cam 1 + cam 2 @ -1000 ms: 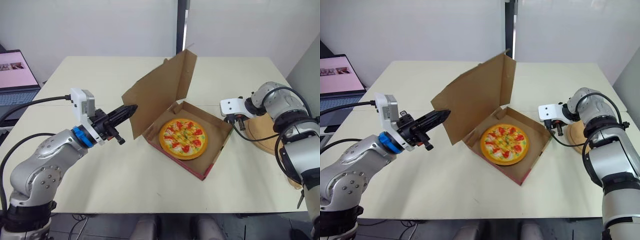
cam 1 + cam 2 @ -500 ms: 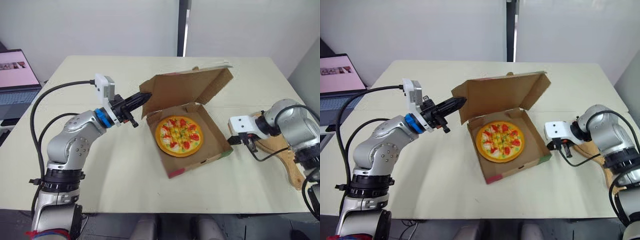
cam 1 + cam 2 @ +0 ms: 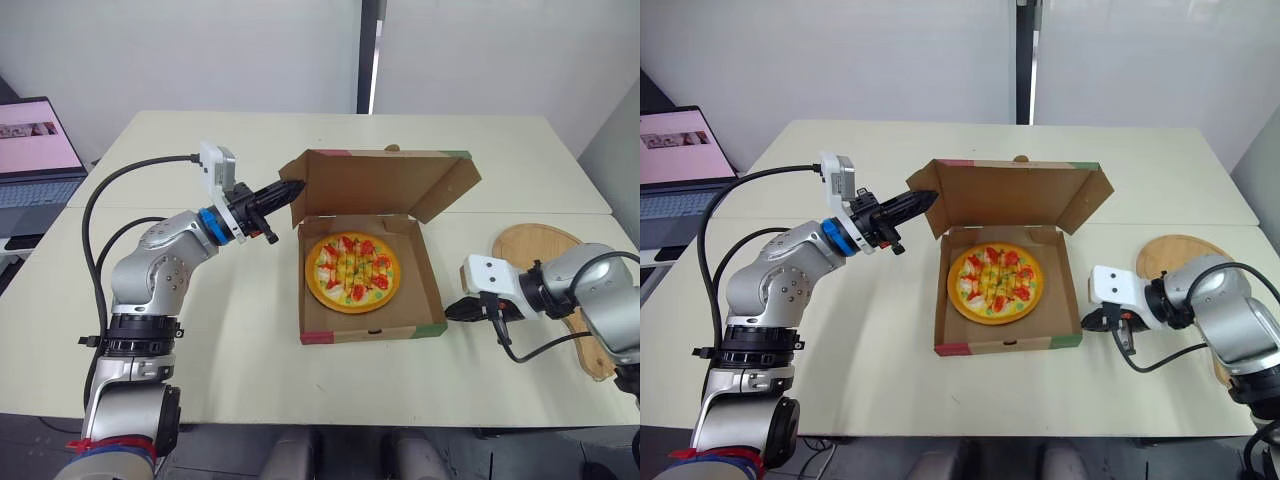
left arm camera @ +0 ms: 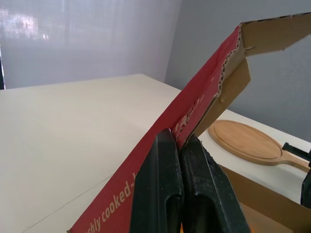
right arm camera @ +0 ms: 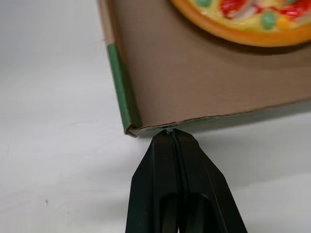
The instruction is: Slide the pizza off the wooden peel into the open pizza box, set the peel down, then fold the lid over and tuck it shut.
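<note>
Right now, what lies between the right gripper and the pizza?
Only the pizza box's side wall and a strip of its bare floor, in the right wrist view: the right gripper sits at that wall, the pizza beyond.

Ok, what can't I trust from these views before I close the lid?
- Left gripper on the lid: in the left wrist view, its shut fingers hide whether cardboard is pinched between them.
- Peel handle: in the right eye view, the right arm covers most of it.
- Lid's outer face: in the eye views, turned away from the camera.
- Laptop: cut by the left edge.
</note>
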Action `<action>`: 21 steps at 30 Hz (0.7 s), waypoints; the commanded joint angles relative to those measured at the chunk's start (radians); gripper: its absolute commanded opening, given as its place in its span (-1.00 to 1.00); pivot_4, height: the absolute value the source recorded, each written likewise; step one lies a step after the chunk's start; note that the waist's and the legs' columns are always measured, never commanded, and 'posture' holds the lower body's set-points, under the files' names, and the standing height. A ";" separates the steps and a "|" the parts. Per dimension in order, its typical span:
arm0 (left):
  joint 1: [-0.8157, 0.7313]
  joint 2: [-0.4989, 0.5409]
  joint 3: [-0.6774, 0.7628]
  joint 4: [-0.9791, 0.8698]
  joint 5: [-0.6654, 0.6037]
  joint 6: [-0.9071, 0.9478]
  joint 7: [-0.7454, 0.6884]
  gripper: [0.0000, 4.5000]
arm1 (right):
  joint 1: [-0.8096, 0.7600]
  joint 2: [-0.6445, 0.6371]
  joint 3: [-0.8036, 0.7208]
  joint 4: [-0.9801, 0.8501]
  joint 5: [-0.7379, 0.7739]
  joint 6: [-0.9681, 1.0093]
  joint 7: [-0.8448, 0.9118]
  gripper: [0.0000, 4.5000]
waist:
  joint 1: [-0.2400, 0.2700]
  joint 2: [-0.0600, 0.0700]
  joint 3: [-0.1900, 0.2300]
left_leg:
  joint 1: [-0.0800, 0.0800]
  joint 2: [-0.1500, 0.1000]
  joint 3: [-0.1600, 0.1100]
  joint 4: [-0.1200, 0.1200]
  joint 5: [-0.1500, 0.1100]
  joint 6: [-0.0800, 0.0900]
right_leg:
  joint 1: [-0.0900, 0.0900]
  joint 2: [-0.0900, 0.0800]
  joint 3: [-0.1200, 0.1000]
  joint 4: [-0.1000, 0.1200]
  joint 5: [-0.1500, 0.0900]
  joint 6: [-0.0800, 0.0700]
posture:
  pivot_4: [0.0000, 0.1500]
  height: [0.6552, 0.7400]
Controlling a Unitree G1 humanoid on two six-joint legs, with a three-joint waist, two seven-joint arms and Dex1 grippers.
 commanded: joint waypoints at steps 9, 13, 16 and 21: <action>-0.035 -0.004 0.006 0.006 0.022 0.023 -0.062 -1.00 | 0.102 0.010 -0.024 -0.065 0.027 0.000 -0.177 -0.99 | 0.000 0.000 0.000 | 0.000 0.000 0.000 0.000 0.000 0.000 | 0.000 0.000 0.000 0.001 0.000 0.000 | 1.00 0.72; -0.015 -0.020 0.002 -0.036 0.000 0.062 -0.060 -1.00 | 0.116 0.000 -0.013 -0.130 0.090 0.030 -0.142 -0.99 | 0.001 0.000 0.000 | 0.000 0.000 0.000 0.000 0.000 0.000 | 0.000 0.000 0.000 0.000 0.000 0.000 | 1.00 0.72; -0.001 -0.028 0.007 -0.067 -0.019 0.098 -0.056 -1.00 | 0.130 -0.020 -0.018 -0.172 0.130 0.050 -0.120 -0.99 | 0.000 0.000 0.000 | 0.000 0.000 0.000 0.000 0.000 0.000 | 0.000 0.000 0.000 0.000 0.000 0.000 | 1.00 0.72; 0.032 -0.025 0.012 -0.131 -0.061 0.176 -0.056 -1.00 | 0.167 -0.074 -0.039 -0.213 0.177 0.069 -0.102 -0.99 | 0.000 0.000 0.000 | 0.000 0.000 -0.001 0.000 0.000 0.000 | 0.001 0.000 0.000 0.000 0.000 0.000 | 1.00 0.72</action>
